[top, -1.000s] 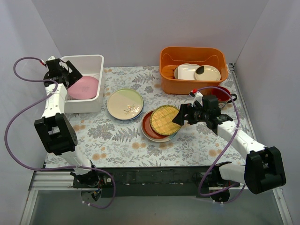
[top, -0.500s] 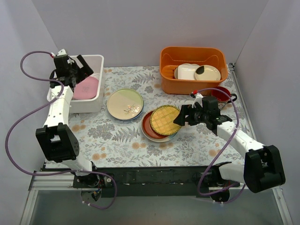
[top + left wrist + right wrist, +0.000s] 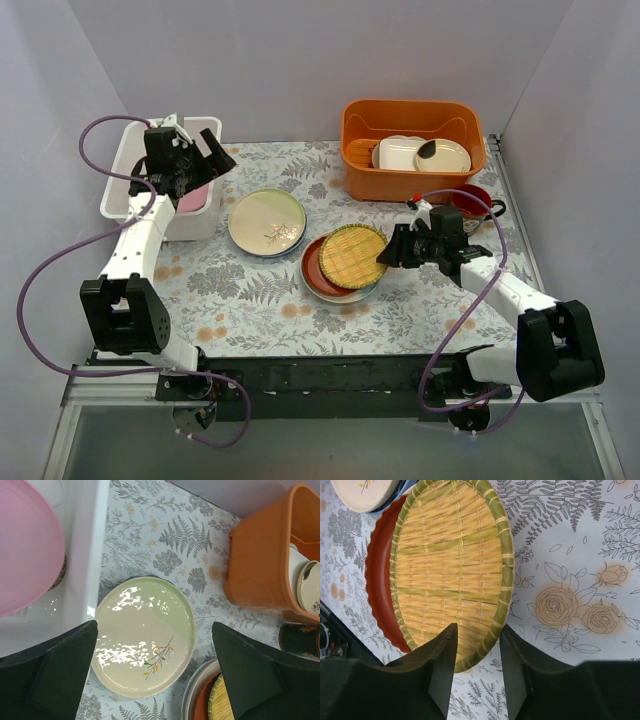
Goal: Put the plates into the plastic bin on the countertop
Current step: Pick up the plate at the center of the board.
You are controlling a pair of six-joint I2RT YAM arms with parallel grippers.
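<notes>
A pink plate (image 3: 25,545) lies in the white plastic bin (image 3: 125,160). My left gripper (image 3: 195,165) hangs open and empty over the bin's right wall (image 3: 90,555), above the cream-green plate (image 3: 145,635) with its leaf sprig (image 3: 266,221). The yellow woven plate (image 3: 450,565) tops a stack on the red-brown plate (image 3: 377,595). My right gripper (image 3: 477,630) straddles the woven plate's near rim, its jaws half closed. One finger (image 3: 442,655) is over the weave and the other (image 3: 515,665) is outside against the rim. A strip of weave still shows between them.
An orange tub (image 3: 410,150) holding cream dishes stands at the back right, with a red mug (image 3: 470,200) just in front of it. The fern-print countertop (image 3: 570,555) lies bare to the right of the stack. A silvery plate rim (image 3: 200,695) shows under the stack.
My left arm swung right from over the bin toward the cream-green plate, open and empty, leaving the pink plate in the bin. My right jaws narrowed around the woven plate's rim.
</notes>
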